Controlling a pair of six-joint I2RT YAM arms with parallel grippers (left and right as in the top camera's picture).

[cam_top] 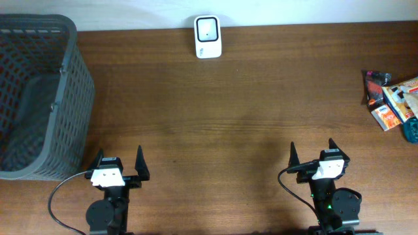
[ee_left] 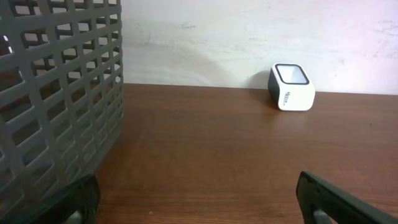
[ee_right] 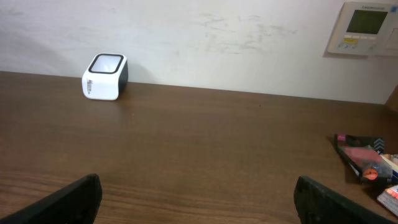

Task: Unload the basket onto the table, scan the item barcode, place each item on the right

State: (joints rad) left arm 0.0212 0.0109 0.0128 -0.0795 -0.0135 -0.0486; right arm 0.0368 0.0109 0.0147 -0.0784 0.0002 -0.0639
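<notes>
Scanner: small white box-shaped barcode scanner point(cam_top: 208, 37), far edge of the brown wooden counter point(cam_top: 228, 111).
Items: we see colourful printed packets point(cam_top: 392, 98) at the right edge, well apart from the right end effector point(cam_top: 312, 147).
Fingers: apart on it and the left end effector point(cam_top: 119, 156), both empty.

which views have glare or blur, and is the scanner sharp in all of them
Overhead: scanner reads bright white, slightly washed out, no blur. Left wrist: scanner sharp, left fingers dark and soft at the frame bottom. Right wrist: same, right fingers blurred.
</notes>
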